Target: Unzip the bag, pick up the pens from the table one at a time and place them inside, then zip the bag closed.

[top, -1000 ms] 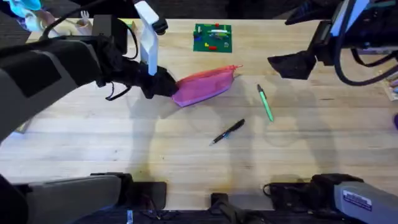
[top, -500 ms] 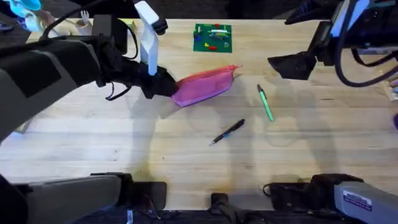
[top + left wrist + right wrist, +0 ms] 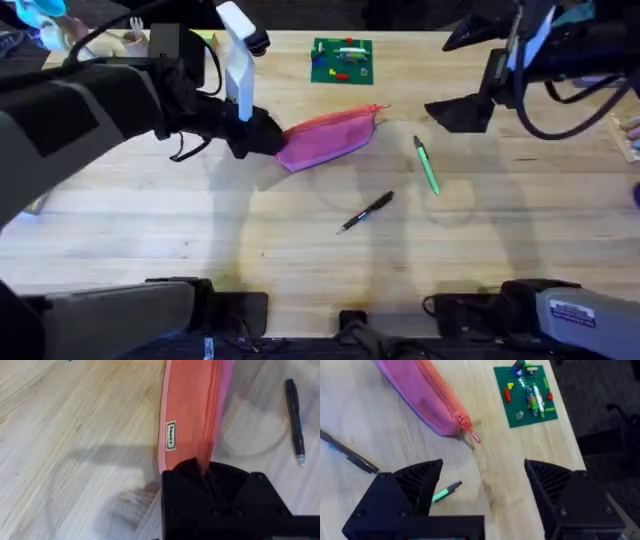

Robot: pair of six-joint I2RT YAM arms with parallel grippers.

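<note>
The pink bag lies slanted on the table, zipped, with its pull at the right end. My left gripper is shut on the bag's left end; the left wrist view shows the pink fabric pinched between the black fingers. The light green pen lies right of the bag and the black pen nearer the front. My right gripper hovers open above the table just right of the pull, with the green pen below its fingers.
A green board with small coloured parts sits at the far edge behind the bag. Clutter lies at the far left corner. The table's right edge is near the right arm. Bare wood stretches across the front.
The right gripper has shifted slightly left toward the bag's pull end. The left gripper, bag and pens have stayed put.
</note>
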